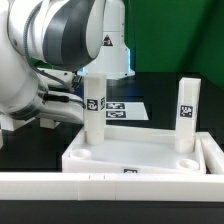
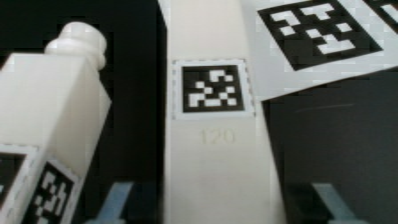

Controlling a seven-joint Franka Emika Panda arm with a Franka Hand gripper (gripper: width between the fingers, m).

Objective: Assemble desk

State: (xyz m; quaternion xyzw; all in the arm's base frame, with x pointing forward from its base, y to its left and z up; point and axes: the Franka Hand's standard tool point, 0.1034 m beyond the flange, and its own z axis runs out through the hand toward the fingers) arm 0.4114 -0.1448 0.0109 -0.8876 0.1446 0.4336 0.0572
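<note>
Pincer: the pincer (image 2: 217,203) is straddling the leg (image 1: 95,108), fingers (image 2: 118,200) on either side of it. I cannot tell whether it is clamping.
Leg: it is lying on the table to the left of the tray (image 1: 130,160).
Key relation: the leg is sitting dead centre between the fingers, its long axis running vertical, straight away from the wrist.
Pointing: it is pointing lengthwise away from the wrist, tag facing the wrist camera.
Second leg: the second leg (image 1: 187,105) is standing upright at the two o'clock corner, well apart.
Backdrop: the marker board (image 1: 125,108) is lying flat on the surface (image 1: 160,115), at twelve o'clock beyond the tray.
Next call: it is looking like a straight lift clear.
</note>
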